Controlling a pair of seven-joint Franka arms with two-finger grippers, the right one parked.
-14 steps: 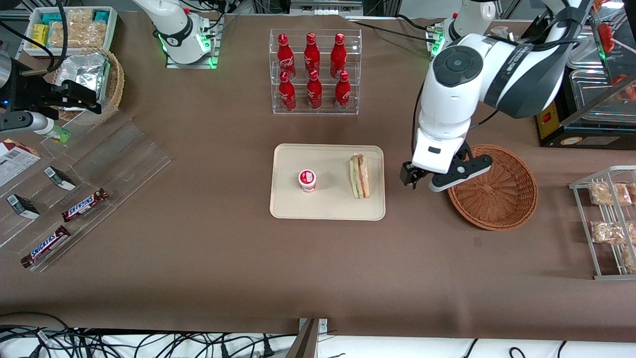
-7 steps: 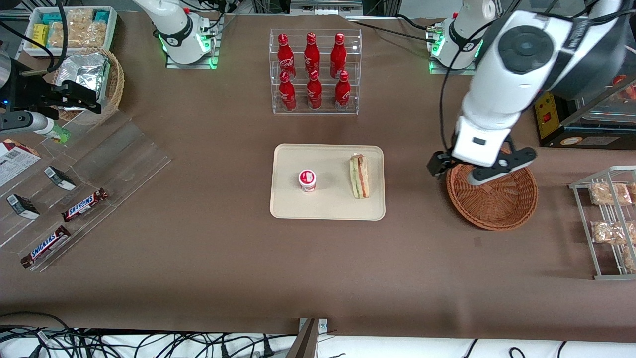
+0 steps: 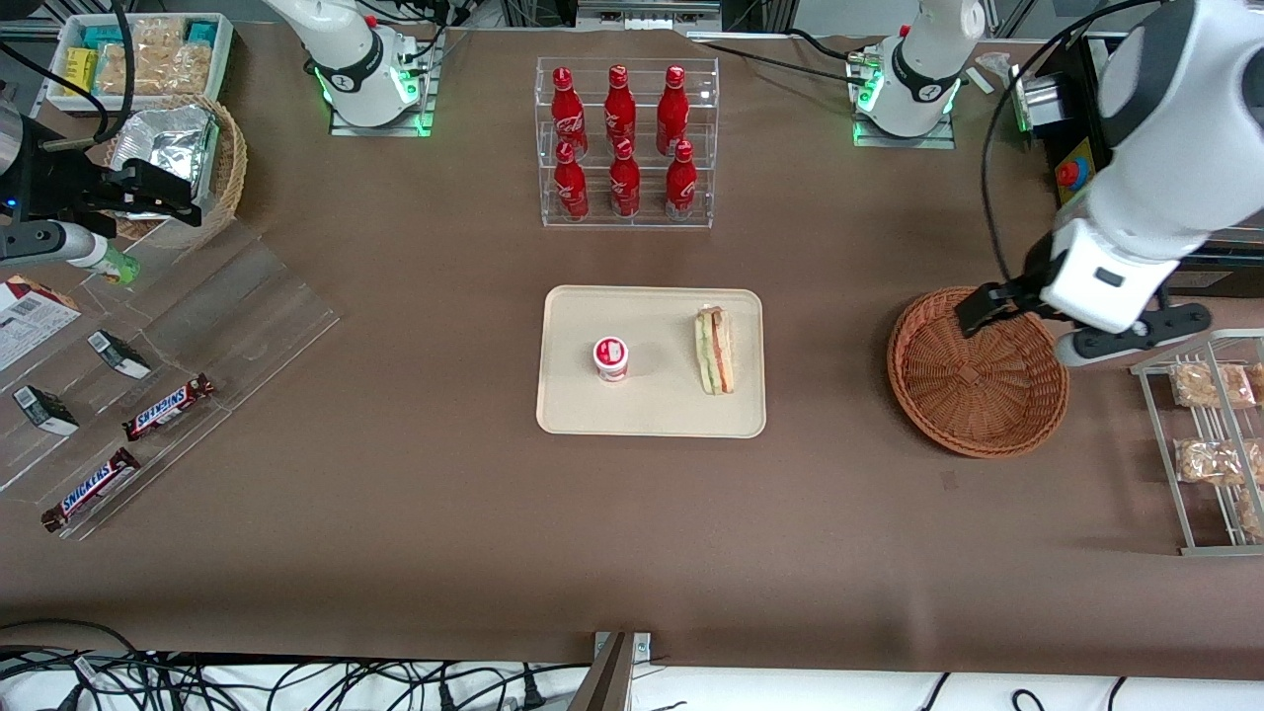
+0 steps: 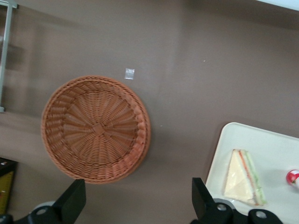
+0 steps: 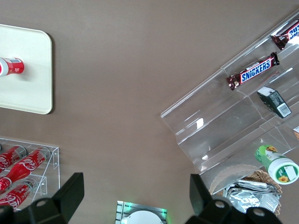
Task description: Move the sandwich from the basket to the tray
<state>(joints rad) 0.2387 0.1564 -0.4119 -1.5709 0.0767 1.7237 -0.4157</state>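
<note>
Toward the parked arm's end of the table, chocolate bars are laid on a clear stepped stand, and a tan basket with a foil pack is set farther from the front camera than that stand. Six red bottles are stood in a clear rack at the middle of the table. Nearer the front camera than the rack, the tray is laid flat on the brown table. A small red-and-white cup is stood on the tray, and the sandwich is laid on the tray beside it, on the side toward the working arm, close to the rim. The basket is set well apart from the tray, toward the working arm's end, and nothing is seen in it. The gripper is held above the basket's rim, at the part farther from the front camera. In the left wrist view its fingers are seen spread wide apart, with nothing held between them, and the basket and the sandwich are seen below. A wire rack of snack packets is stood at the working arm's end.
</note>
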